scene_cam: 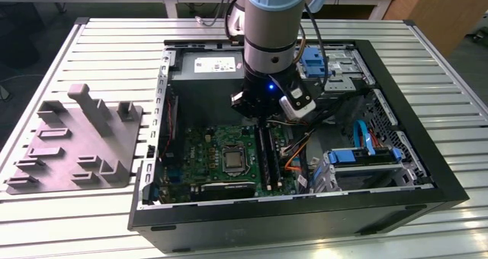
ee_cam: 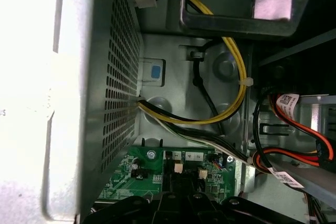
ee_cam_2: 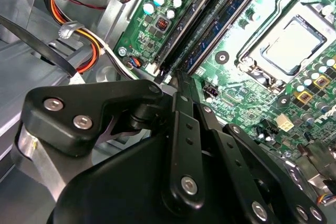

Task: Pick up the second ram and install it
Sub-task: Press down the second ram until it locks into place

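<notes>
where the narrow-shut tool [scene_cam: 261, 123] hovers, the second ram [scene_cam: 264, 152] seated just beneath, apart

in the exterior view the light is even and fairly bright, falling from overhead; the ribbed metal table [scene_cam: 68, 224] shines pale, with soft sheen toward 10 o'clock. the inside of the computer case [scene_cam: 427, 173] is dimmer, shadowed along its walls, and the arm [scene_cam: 268, 36] throws a dull shadow over the motherboard [scene_cam: 221, 156]. a small blue light glows on the arm's wrist. in the second wrist view the board is sharp and well lit toward 1 o'clock, while the black gripper [ee_cam_2: 178, 77] linkage near 6 o'clock is soft and dark. in the first wrist view the perforated case wall [ee_cam: 118, 77] is washed out white at 9 o'clock, heavy glare, with deep shadow at 12 o'clock.
</notes>
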Motion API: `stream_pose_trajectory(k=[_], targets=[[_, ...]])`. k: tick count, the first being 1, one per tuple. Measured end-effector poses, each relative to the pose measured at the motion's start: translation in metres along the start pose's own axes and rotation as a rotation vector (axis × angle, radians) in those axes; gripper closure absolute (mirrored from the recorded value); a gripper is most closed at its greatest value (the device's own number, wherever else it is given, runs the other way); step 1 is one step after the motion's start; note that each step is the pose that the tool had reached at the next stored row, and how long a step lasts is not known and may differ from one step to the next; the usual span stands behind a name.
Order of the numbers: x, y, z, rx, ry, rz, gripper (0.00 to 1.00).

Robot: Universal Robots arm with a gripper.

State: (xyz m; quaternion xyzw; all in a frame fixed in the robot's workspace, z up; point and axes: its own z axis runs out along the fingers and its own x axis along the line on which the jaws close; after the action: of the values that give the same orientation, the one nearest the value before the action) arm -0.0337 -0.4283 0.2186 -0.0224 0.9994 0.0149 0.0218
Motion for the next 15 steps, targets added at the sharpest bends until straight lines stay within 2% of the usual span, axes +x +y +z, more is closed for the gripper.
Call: stream_pose_trajectory(k=[15], targets=[[0.0001, -0.0001, 0.003, 0.0001, 0.0001, 0.0, 0.9]])
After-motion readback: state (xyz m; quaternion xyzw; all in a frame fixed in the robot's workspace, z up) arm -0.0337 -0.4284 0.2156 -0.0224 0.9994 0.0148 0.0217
